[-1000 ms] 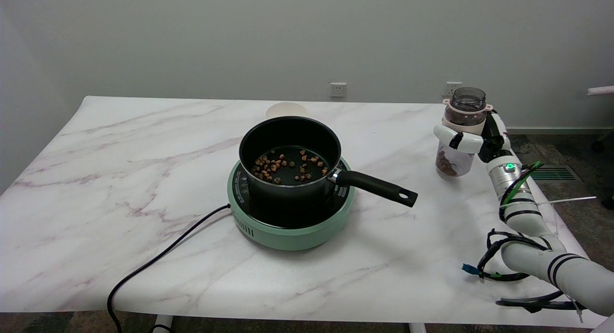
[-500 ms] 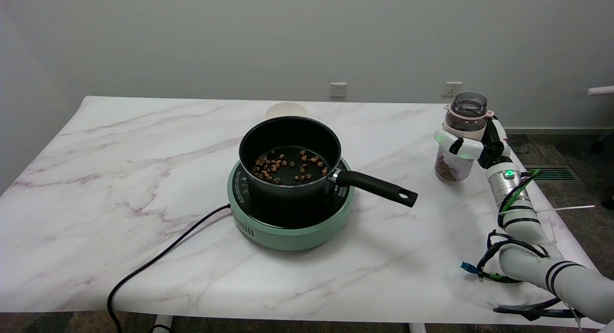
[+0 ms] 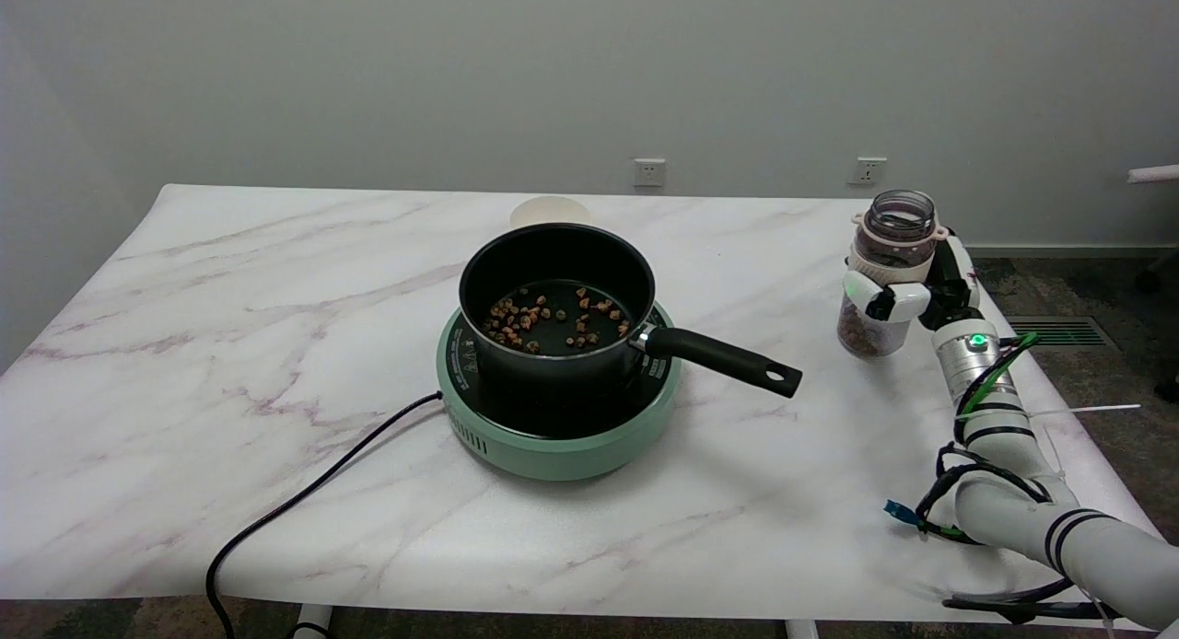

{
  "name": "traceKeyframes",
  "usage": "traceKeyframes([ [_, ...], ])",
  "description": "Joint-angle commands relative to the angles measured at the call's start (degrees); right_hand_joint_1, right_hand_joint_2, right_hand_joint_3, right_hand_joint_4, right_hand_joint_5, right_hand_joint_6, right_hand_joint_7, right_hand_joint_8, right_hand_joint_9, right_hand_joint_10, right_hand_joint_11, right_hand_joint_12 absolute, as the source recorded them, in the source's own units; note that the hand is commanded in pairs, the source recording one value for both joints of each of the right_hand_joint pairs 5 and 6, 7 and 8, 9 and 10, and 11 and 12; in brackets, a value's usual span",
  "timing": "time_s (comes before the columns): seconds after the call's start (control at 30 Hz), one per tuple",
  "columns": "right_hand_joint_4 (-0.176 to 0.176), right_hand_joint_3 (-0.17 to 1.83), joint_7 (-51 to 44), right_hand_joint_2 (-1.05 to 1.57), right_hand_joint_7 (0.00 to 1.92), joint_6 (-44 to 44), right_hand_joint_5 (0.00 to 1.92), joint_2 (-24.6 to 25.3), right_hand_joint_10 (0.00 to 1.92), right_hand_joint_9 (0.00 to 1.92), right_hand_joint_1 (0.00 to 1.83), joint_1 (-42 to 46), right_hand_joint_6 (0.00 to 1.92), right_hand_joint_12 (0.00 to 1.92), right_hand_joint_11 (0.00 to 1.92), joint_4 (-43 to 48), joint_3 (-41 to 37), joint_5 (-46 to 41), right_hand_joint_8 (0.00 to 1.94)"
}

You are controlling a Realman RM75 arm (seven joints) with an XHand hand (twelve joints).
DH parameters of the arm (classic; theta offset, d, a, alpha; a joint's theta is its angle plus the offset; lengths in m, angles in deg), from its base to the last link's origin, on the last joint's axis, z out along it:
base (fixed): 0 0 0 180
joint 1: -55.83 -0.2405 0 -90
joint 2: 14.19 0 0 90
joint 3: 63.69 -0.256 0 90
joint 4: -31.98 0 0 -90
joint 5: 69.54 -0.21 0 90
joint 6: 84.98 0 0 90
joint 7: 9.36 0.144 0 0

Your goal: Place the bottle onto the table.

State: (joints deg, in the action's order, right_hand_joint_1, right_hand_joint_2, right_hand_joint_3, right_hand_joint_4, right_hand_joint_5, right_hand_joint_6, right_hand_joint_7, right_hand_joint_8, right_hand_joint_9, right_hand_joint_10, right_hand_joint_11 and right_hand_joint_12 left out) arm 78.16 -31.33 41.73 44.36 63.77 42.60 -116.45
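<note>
A clear bottle (image 3: 882, 252) with a wide open mouth and brown pieces at its bottom stands upright near the right edge of the marble table (image 3: 276, 280). Its base is at or just above the tabletop; I cannot tell whether it touches. My right hand (image 3: 912, 289) grips the bottle around its middle from the right, white fingers (image 3: 889, 298) wrapped across the front.
A black saucepan (image 3: 557, 298) holding brown pieces sits on a green hot plate (image 3: 557, 418) at the table's middle, its handle (image 3: 728, 358) pointing toward the bottle. A black cord (image 3: 304, 501) runs off the front left. A pale round lid (image 3: 550, 212) lies behind the pan.
My right hand has lowered the bottle toward the table, keeping it upright. The pan and hot plate have stayed put.
</note>
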Motion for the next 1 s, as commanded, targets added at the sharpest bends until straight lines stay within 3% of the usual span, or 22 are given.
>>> traceKeyframes([
  [0.03, 0.0, 1.73, 0.0, -0.34, 1.2, 1.1, 0.87, 0.4, 1.01, 1.01, 1.45, 0.5, 0.87, 0.77, 0.77, -0.3, -0.1, -0.3, 1.2],
  [0.13, 0.0, 1.68, 0.0, -0.42, 1.14, 1.2, 0.78, 0.4, 0.96, 0.96, 1.44, 0.5, 0.78, 0.71, 0.71, -0.3, -0.2, -0.3, 1.14],
  [0.37, 0.0, 1.6, 0.0, -0.45, 1.1, 1.6, 0.77, 0.4, 0.93, 0.93, 1.43, 1.0, 0.77, 0.65, 0.65, -0.3, -0.4, -0.7, 1.1],
  [0.4, 0.0, 1.59, 7.4, -0.45, 1.1, 6.1, 0.76, 0.1, 0.92, 0.92, 1.43, 0.7, 0.76, 0.65, 0.65, 4.9, 6.0, -0.2, 1.1],
  [0.47, 0.0, 1.6, 0.0, -0.48, 1.09, 1.6, 0.75, 0.4, 0.92, 0.92, 1.42, 1.3, 0.75, 0.63, 0.63, -0.4, -0.7, -0.7, 1.09],
  [1.0, 0.0, 1.54, 0.7, -0.61, 1.02, 2.0, 0.66, -0.8, 0.88, 0.88, 1.38, 4.7, 0.66, 0.58, 0.58, -0.5, -3.6, -0.3, 1.02],
])
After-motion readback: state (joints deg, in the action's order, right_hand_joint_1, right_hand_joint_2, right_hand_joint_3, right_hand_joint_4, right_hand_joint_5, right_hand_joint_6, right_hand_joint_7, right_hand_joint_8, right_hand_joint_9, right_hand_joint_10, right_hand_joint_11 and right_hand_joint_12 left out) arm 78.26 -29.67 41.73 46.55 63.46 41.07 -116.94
